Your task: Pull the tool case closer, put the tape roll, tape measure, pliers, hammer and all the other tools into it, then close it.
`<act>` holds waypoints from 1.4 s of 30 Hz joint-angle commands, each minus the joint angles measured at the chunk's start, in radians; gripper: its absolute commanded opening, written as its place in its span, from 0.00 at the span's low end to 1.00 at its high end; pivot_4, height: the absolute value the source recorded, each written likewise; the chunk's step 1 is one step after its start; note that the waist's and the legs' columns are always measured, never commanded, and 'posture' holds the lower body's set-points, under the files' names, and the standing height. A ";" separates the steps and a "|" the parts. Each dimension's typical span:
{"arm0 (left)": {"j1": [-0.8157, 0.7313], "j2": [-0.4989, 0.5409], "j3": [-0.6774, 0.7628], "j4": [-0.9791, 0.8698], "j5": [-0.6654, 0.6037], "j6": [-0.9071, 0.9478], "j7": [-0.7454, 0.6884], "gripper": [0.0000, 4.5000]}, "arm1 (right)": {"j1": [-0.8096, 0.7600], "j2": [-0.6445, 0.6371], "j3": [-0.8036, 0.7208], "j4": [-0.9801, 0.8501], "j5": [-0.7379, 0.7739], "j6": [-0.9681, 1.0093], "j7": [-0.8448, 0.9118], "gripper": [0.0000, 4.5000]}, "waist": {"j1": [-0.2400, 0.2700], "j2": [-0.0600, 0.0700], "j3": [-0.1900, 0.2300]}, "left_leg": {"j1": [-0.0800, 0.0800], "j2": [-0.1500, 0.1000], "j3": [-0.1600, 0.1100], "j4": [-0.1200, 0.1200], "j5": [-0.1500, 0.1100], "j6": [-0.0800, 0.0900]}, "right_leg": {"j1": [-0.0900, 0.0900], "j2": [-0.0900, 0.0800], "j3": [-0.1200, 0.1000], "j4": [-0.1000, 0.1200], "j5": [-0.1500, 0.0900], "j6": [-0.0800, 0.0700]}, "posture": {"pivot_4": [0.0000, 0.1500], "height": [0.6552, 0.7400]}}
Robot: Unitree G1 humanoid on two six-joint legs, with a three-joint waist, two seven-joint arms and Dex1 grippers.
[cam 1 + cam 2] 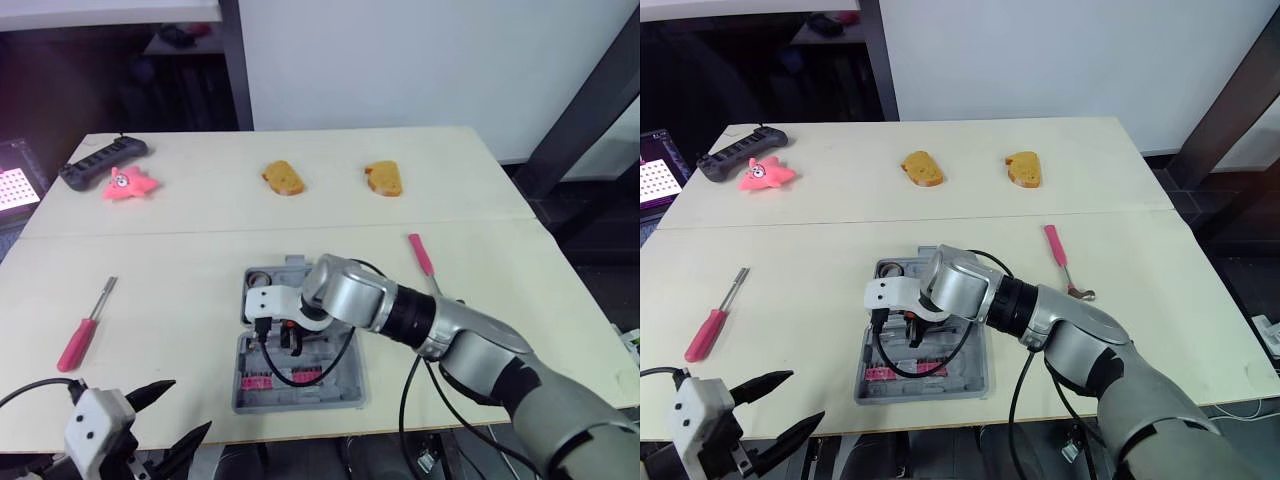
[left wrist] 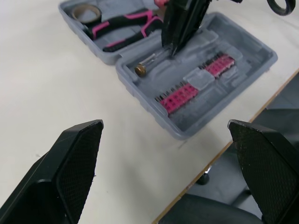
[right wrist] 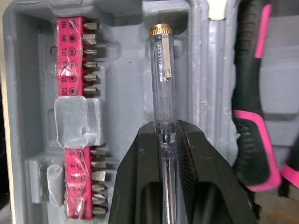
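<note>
We are clamping our right gripper (image 3: pixel 167 135) on the clear plastic tester screwdriver with a brass cap (image 3: pixel 162 79). The right arm is reaching in from the right, wrist bent down over the open grey plastic tool case (image 1: pixel 925 392) by the worktop's front edge. The right wrist view is showing pink bit strips (image 3: pixel 74 56) and black-and-pink pliers (image 3: pixel 247 116) flanking it. Our left gripper (image 1: pixel 189 406) is hanging spread apart at the front-left corner. The pink-handled hammer (image 1: pixel 421 255) is lying toward the right edge, and the red-handled screwdriver (image 1: pixel 80 340) toward the left.
</note>
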 commanded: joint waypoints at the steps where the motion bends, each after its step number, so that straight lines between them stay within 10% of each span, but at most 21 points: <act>1: 0.003 0.009 0.003 -0.015 -0.002 -0.004 0.006 1.00 | -0.010 0.015 -0.015 0.003 -0.028 -0.005 -0.004 0.00 | 0.000 0.000 0.000 | 0.000 0.000 0.000 0.000 0.000 0.000 | 0.000 0.000 0.000 0.000 0.000 0.000 | 1.00 0.62; 42: -0.058 0.068 0.000 0.004 -0.037 0.033 -0.009 1.00 | -0.014 -0.028 -0.011 -0.231 -0.018 0.176 -0.099 0.00 | -0.001 0.000 0.000 | -0.001 0.000 0.000 -0.001 0.000 0.000 | -0.001 0.000 0.000 0.000 0.000 0.000 | 1.00 0.62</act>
